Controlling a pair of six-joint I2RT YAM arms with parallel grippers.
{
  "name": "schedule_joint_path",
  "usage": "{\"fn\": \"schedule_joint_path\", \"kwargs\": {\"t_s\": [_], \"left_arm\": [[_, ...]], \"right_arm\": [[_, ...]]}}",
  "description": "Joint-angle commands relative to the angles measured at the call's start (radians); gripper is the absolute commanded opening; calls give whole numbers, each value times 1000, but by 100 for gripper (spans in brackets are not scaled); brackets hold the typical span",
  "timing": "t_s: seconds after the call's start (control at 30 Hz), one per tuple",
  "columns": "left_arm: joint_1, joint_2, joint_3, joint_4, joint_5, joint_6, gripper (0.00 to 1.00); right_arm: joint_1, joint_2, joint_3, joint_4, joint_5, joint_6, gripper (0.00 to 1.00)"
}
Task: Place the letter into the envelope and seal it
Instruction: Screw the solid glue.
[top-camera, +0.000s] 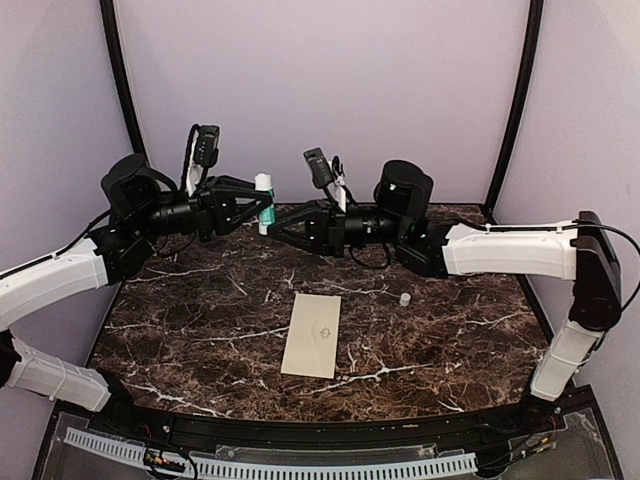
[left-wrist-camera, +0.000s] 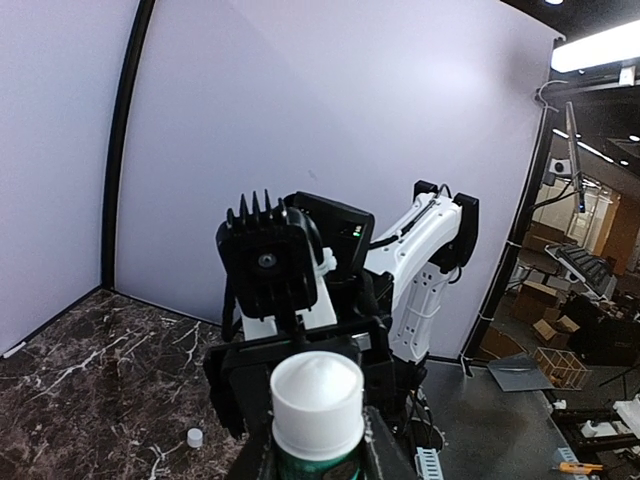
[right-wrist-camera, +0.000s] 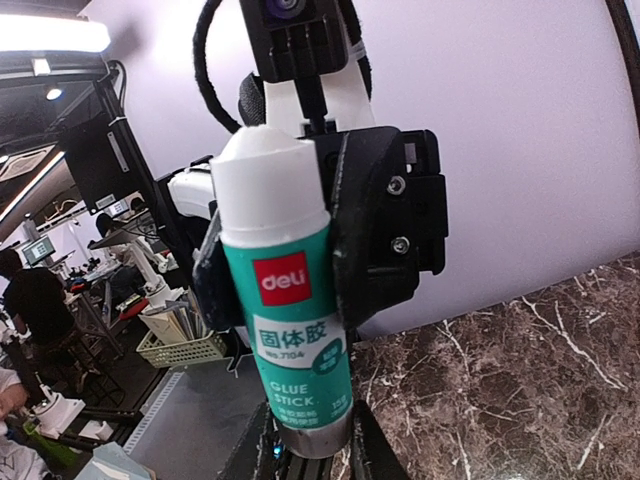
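Envelope (top-camera: 312, 334) flat; left gripper (top-camera: 259, 207) clamps glue stick (right-wrist-camera: 290, 300), right gripper (right-wrist-camera: 308, 447) seemingly pinches base.

We count one envelope (top-camera: 313, 334) at centre frame, one glue stick (top-camera: 264, 207) at upper centre (white top, green label), one small white cap (top-camera: 405, 298) right of centre, and two arms: left arm (top-camera: 60, 275), right arm (top-camera: 510, 250).

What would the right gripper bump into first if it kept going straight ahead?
The glue stick, held up by the left gripper. Its bottom end sits right between the right gripper's fingers.
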Motion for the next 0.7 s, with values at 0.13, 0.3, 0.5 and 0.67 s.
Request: {"fn": "schedule_joint_path", "kwargs": {"t_s": [0.13, 0.3, 0.5, 0.67], "left_arm": [[-20, -3, -28, -130, -227, 200, 0], [-70, 13, -31, -200, -460, 257, 0], [-97, 35, -51, -183, -550, 211, 0], [-74, 9, -45, -197, -593, 174, 0]], "right_arm": [[12, -55, 65, -156, 236, -58, 9], [13, -17, 155, -339, 485, -68, 11], [16, 43, 233, -378, 512, -66, 11], [-3, -37, 127, -354, 547, -72, 24]]}}
